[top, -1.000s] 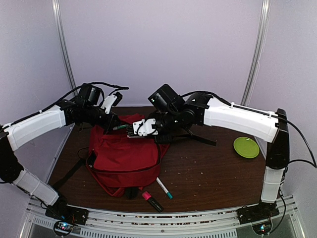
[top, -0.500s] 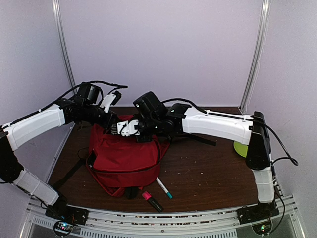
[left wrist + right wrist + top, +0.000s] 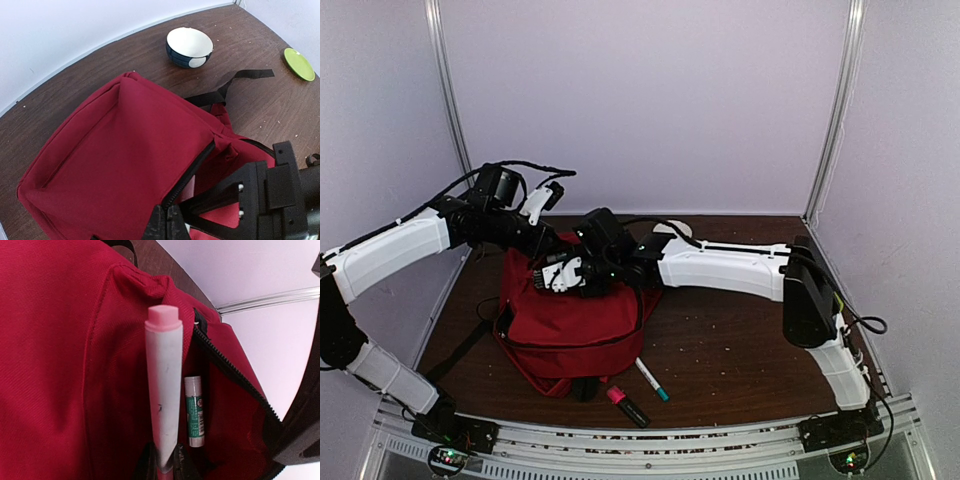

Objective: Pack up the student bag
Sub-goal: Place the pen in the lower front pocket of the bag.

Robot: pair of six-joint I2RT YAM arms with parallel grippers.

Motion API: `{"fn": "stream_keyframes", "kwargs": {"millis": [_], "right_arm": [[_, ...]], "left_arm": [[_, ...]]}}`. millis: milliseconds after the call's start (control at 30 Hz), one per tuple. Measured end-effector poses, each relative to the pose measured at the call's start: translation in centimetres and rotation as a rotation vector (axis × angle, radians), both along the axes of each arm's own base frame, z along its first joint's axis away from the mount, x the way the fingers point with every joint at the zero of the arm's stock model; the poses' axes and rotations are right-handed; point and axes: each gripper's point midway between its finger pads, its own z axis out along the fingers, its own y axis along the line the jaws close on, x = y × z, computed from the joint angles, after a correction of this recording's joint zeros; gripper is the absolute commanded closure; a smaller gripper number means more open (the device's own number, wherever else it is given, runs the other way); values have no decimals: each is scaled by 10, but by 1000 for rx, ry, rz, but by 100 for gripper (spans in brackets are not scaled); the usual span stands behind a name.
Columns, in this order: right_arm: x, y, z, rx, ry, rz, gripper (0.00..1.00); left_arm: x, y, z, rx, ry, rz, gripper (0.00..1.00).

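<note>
Student bag [image 3: 570,320] is lying on the left part of the surface [image 3: 740,340], its open end toward the far wall and both pincers meeting over it. The left pincer [image 3: 167,225] is pinching shut on the zipper edge of the mouth and seems to be holding it up. The right pincer [image 3: 162,465] is gripping a white marker [image 3: 164,390] with a pink cap, pointing it along the lip of the opening.

The main risk, as I am judging it, is the marker missing the gap. In the right wrist view it is sitting over the open mouth, beside the green-labelled stick lying inside. Letting go here could be sending it down the outside of the student bag. The thin fabric could still be slipping from the left pincer, letting the mouth sag closed. The pincers are working very near each other, so a bump is possible.

The student bag is looking soft and slumped, red all over, with black straps [image 3: 250,74] trailing behind. A green-labelled stick [image 3: 195,412] is already lying inside. A teal-tipped pen [image 3: 652,380] and a pink-and-black highlighter [image 3: 628,405] are waiting on the surface beside it.
</note>
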Motion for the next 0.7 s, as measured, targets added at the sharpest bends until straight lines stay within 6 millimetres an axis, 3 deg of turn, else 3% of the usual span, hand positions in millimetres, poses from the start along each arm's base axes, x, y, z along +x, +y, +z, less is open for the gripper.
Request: {"fn": "stream_keyframes", "kwargs": {"millis": [167, 567, 700], "right_arm": [[17, 5, -5, -16, -79, -37, 93], [57, -4, -17, -60, -180, -185, 91], [65, -3, -18, -60, -206, -223, 79]], "left_arm": [[0, 0, -1, 1, 3, 0, 100], [-2, 2, 1, 1, 5, 0, 100], [-3, 2, 2, -2, 3, -2, 100]]}}
